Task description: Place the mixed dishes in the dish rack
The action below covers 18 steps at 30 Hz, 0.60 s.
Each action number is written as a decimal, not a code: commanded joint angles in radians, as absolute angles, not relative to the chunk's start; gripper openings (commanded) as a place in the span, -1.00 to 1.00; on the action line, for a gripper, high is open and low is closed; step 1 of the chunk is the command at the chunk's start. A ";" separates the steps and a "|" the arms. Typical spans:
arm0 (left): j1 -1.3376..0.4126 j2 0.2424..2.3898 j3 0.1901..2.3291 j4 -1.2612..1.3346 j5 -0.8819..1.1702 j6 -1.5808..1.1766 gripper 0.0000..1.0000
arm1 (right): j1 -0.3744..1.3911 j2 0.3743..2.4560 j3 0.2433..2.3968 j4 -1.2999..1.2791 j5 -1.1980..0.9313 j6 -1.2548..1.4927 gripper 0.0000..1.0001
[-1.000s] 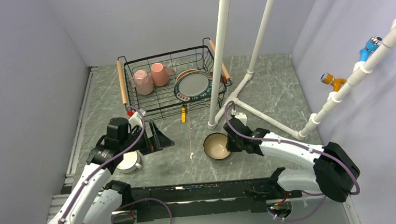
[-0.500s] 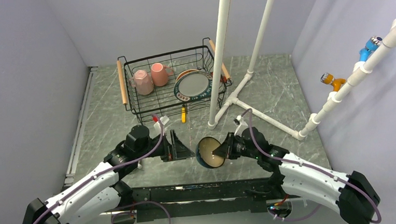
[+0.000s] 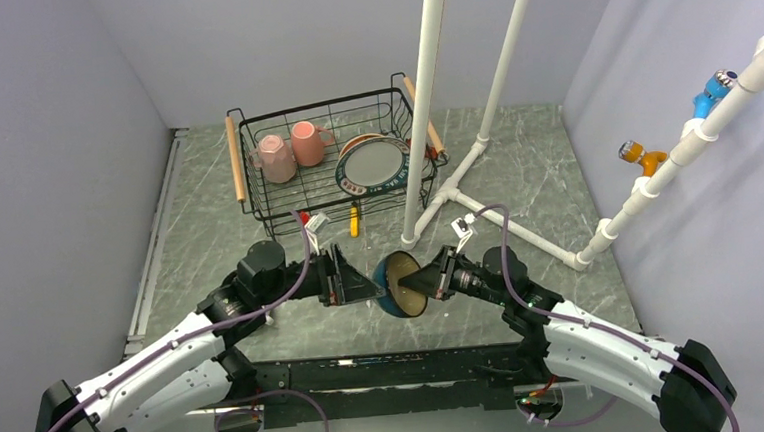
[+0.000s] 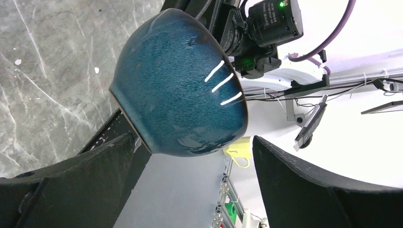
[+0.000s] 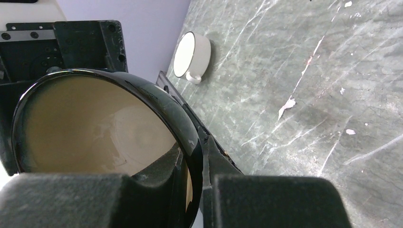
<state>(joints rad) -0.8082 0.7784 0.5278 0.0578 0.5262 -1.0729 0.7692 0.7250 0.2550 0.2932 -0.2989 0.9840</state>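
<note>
My right gripper (image 3: 427, 281) is shut on the rim of the dark-blue, tan-inside bowl (image 3: 399, 285) and holds it on its side above the table. The right wrist view shows one finger inside the bowl (image 5: 95, 123) and one outside, at the gripper (image 5: 195, 156). My left gripper (image 3: 360, 277) is open, facing the bowl's blue underside (image 4: 176, 90); its fingers (image 4: 85, 175) flank it without touching. The dish rack (image 3: 307, 196) holds two pink mugs (image 3: 276, 157), the big plate (image 3: 375, 164) and the cream dish (image 3: 358, 140). The white cup (image 5: 192, 54) stands upright on the table.
A white pipe frame (image 3: 421, 103) stands right of the rack, with its feet running across the table. A yellow tool (image 3: 355, 220) lies before the rack. A black rail (image 3: 387, 366) runs along the near edge. Walls close both sides.
My right gripper has lifted the bowl off the table, tipped it on its side and carried it left. My left arm has swung right from the white cup to the bowl.
</note>
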 commanded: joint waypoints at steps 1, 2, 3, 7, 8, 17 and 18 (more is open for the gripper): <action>-0.830 0.760 0.572 0.108 0.493 -1.093 0.99 | 0.769 0.716 0.292 0.437 -0.298 0.996 -1.00; -0.832 0.757 0.573 0.109 0.493 -1.092 0.99 | 0.769 0.716 0.290 0.438 -0.289 0.995 -1.00; -0.834 0.753 0.574 0.114 0.493 -1.093 0.99 | 0.769 0.718 0.290 0.441 -0.289 0.991 -1.00; -0.840 0.758 0.571 0.158 0.498 -1.106 0.99 | 0.768 0.731 0.294 0.433 -0.286 0.967 -1.00; -0.841 0.764 0.574 0.158 0.497 -1.108 0.99 | 0.768 0.731 0.296 0.428 -0.283 0.958 -1.00; -0.882 0.812 0.625 0.132 0.425 -1.093 0.99 | 0.772 0.725 0.333 0.332 -0.226 0.881 -1.00; -0.888 0.816 0.630 0.133 0.418 -1.090 0.99 | 0.773 0.725 0.336 0.327 -0.222 0.875 -1.00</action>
<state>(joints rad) -0.8566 0.8127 0.5537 0.0479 0.4446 -1.0931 0.7689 0.7395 0.2634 0.2745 -0.2527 0.9104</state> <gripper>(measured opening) 0.994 0.121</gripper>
